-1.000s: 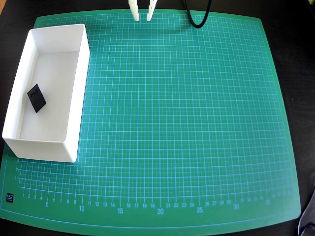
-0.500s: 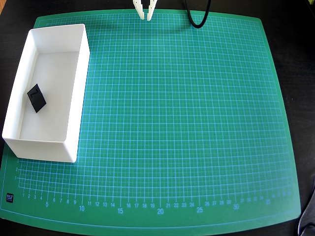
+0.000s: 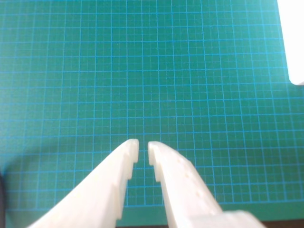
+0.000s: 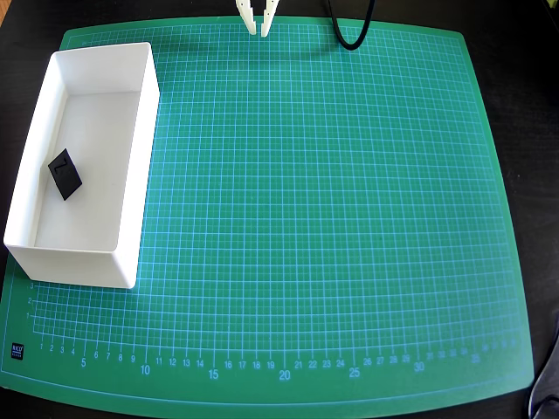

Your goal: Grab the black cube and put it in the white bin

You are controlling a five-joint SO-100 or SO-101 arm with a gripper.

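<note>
From left to right in the overhead view we see the white bin, long axis running top to bottom, holding the black cube turned corner-up on its floor, then the empty hand at the top edge, whose nearly touching fingertips the wrist view also resolves.

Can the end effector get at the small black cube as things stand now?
Probably yes. The small matte black cube lies alone on the floor of the open-topped long white plastic bin, and bare green cutting mat separates it from the empty end effector.
</note>
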